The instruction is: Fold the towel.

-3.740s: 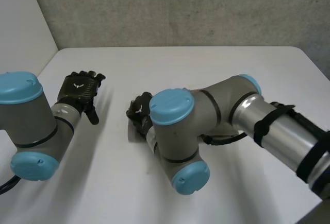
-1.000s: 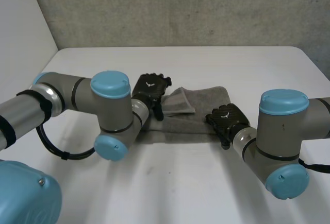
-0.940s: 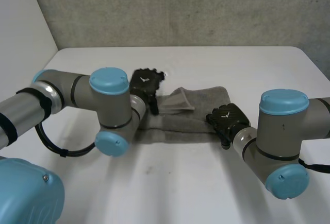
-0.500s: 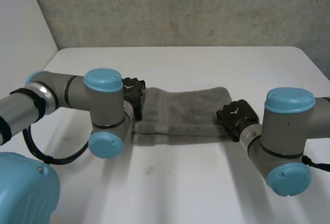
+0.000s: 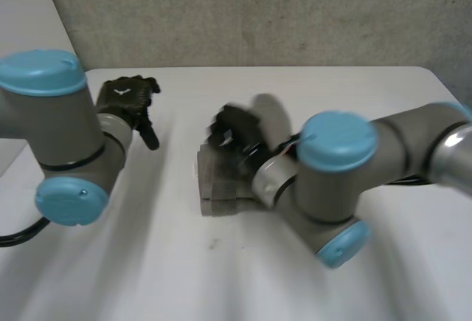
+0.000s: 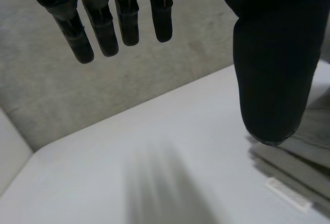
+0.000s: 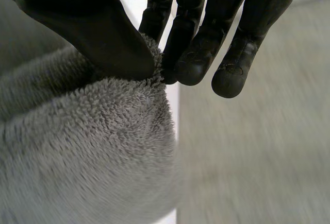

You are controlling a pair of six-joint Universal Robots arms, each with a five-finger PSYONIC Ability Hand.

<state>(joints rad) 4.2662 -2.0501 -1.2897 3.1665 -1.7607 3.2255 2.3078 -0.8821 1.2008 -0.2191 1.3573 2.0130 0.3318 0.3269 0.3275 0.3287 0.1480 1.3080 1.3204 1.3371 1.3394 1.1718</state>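
The towel [image 5: 217, 184] is grey terry cloth with a looped pile, folded over on itself into a thick, layered stack near the middle of the white counter [image 5: 221, 277]. Its stacked edges show as several even layers, and a small white label [image 6: 287, 195] sticks out from the lowest one. One fluffy fold is lifted, pinched between the right hand's [image 7: 93, 28] thumb and fingertips.

The left arm [image 5: 59, 125] is bent at the elbow, and its left hand [image 5: 130, 99] has straight fingers [image 6: 103, 26] held apart from the thumb. The right arm [image 5: 346, 166] reaches across toward the middle. Its right hand [image 5: 234, 129] pinches the towel [image 7: 93, 147] between thumb and fingertips.
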